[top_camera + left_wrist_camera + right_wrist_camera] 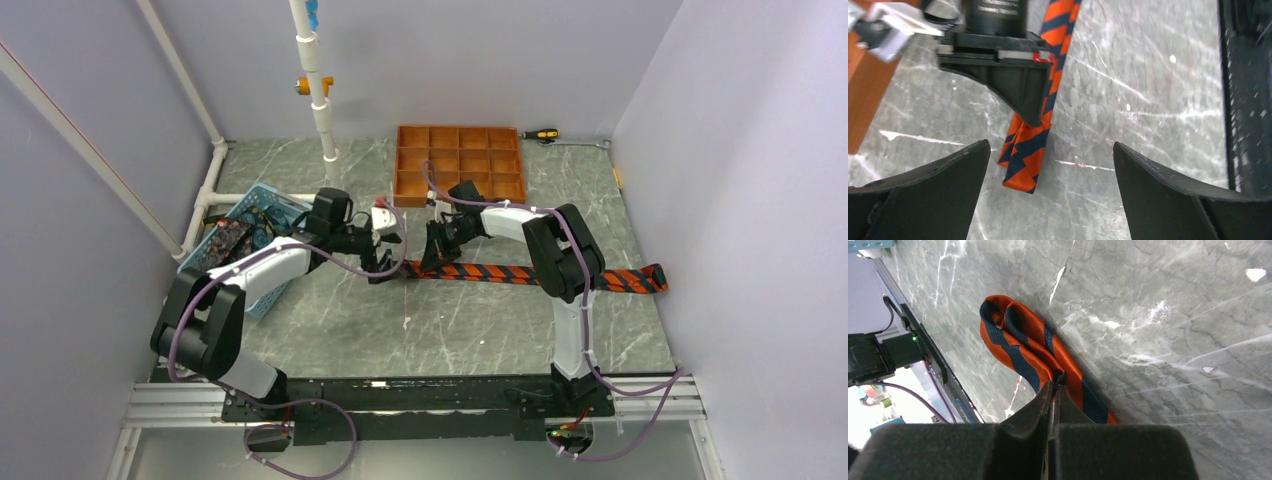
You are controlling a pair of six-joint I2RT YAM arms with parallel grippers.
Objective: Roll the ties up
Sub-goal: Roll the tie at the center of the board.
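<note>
A tie [500,273] striped in diagonal orange and black bands lies flat across the middle of the table. Its left end is folded back into a small loop [1018,345]. My right gripper [1055,385] is shut on that folded end, which shows in the top view under the gripper [432,258]. My left gripper [385,265] stands just left of it. In the left wrist view that gripper [1050,145] is open wide with nothing between its fingers. The folded tie tip [1023,160] lies on the table well beyond them. More dark patterned ties [225,240] lie in the basket.
A light blue basket [275,200] stands at the left, under the left arm. An orange-brown gridded tray [460,165] sits at the back, with a screwdriver [540,133] beside it. A white pipe [318,90] rises at the back left. The tie's wide end [645,280] reaches toward the right wall.
</note>
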